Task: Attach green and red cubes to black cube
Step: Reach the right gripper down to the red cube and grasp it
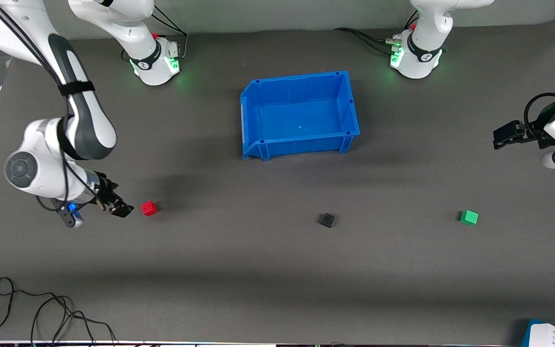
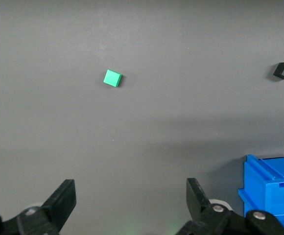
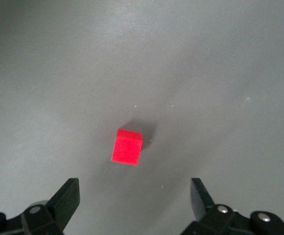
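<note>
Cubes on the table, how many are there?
3, all apart: red cube beside the right gripper, black cube in the middle, green cube toward the left arm's end.

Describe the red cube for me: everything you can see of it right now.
The red cube is a small, plain, bright red block with sharp edges and a matte look. It rests flat on the grey table toward the right arm's end, level with the black cube. Nothing touches it. The right gripper is close beside it, open, fingers apart and not yet around it.
</note>
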